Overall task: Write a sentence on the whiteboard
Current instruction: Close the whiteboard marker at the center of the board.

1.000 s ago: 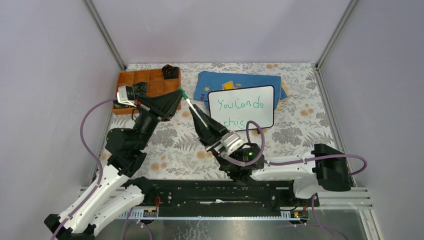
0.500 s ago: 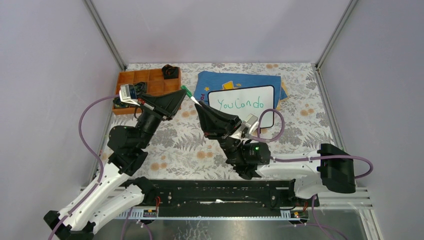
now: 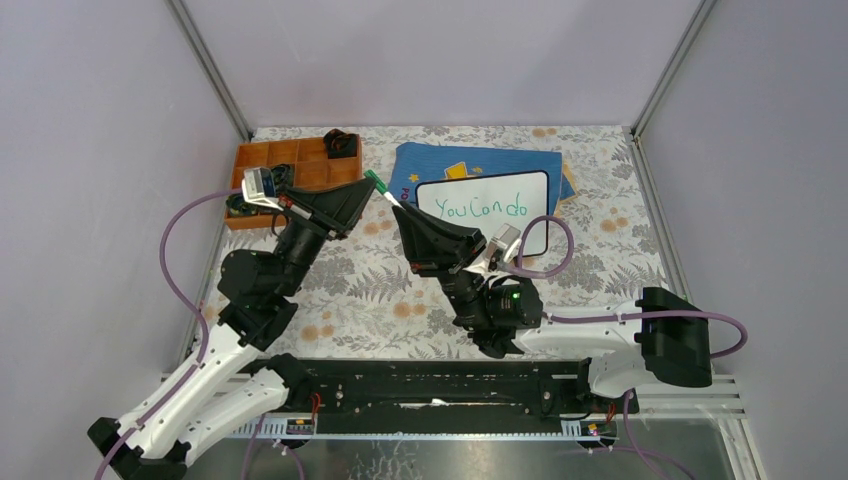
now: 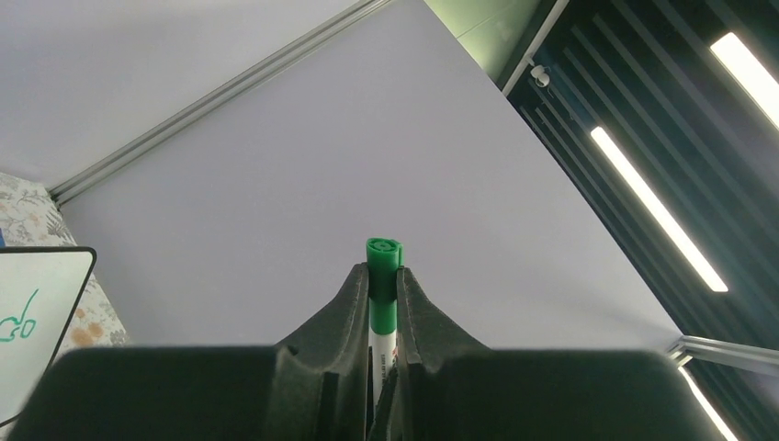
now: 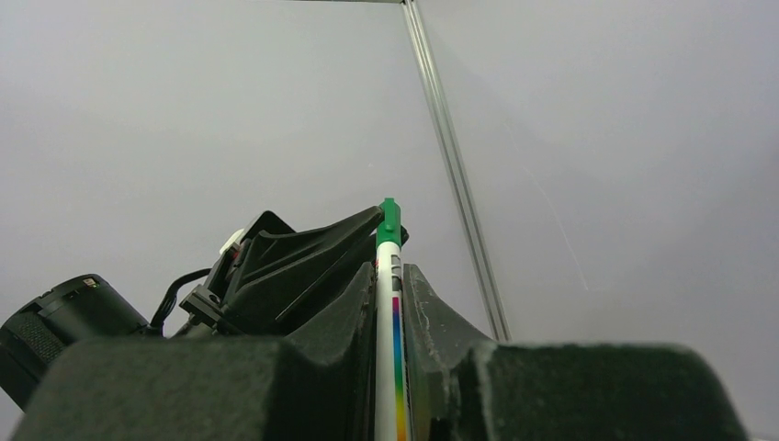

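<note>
From above, the right arm and its cable [image 3: 545,262] cover the near edge of the whiteboard [image 3: 470,188]. Of the sentence [image 3: 483,209] only "You Can do" can be read, and the second line is hidden. The board lies flat on a blue cloth [image 3: 440,160] at the far middle-right of the table [image 3: 600,230]. The right gripper [image 3: 402,212] is clamped narrow on the white barrel of a marker [image 3: 390,197], which slants away to its green cap [image 3: 374,180]. The left gripper [image 3: 358,192] meets it there, tips closed on the cap; I cannot tell whether the cap is fully seated. An orange tray [image 3: 270,155] sits far left, partly behind that gripper, and the dark items in it are too small to name. The table has a floral print, and the walls are pale lilac with metal corner posts. In the left wrist view, the fingers pinch the cap, with a strip of white barrel below. A board corner with a green stroke is cut off at the left edge, and strip lights [image 4: 657,207] show beyond the wall. In the right wrist view, the barrel, which has a rainbow stripe, runs up between the fingers to the cap. The left gripper is behind it, in front of a grey wall.
</note>
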Robot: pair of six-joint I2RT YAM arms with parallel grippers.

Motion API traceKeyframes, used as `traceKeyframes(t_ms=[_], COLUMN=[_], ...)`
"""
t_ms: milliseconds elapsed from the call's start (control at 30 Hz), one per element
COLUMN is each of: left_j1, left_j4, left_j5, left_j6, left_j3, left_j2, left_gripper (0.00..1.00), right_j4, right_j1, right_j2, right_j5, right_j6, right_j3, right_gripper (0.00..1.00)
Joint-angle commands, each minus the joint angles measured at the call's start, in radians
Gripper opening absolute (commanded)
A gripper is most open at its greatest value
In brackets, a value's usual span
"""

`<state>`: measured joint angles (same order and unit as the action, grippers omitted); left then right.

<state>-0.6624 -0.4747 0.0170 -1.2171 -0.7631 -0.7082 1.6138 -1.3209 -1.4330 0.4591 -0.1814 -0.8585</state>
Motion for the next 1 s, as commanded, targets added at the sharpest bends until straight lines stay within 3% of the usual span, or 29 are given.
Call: traceKeyframes(t_ms=[0, 200, 800, 867, 967], left_j1=[-0.034, -0.034, -0.033, -0.034, -0.034], left_j4=[0.026, 0.033, 0.042, 0.041, 0.044], left_j5=[-0.067, -0.058, -0.044, -0.043, -0.036], left_j6=[0.026, 0.034, 0.045, 0.048, 0.06], left_j3=[-0.012, -0.024, -0.027, -0.027, -0.03], left_j2=[0.025, 0.028, 0.032, 0.033, 0.032], left_gripper=[0.0, 0.14, 0.38, 0.45, 0.65], right_j4=[0.035, 0.038, 0.044, 0.043, 0.034], right_j1=[0.026, 0.026, 0.026, 0.026, 0.026], right_j2=[0.032, 0.043, 0.055, 0.057, 0.066], right_j5=[0.025, 0.014, -0.003, -0.006, -0.016], right_j6=[0.005, -0.01, -0.011, -0.009, 0.0], right_j3=[-0.007, -0.002, 0.007, 0.008, 0.015], right_gripper=[0.0, 0.0, 0.0, 0.0, 0.0])
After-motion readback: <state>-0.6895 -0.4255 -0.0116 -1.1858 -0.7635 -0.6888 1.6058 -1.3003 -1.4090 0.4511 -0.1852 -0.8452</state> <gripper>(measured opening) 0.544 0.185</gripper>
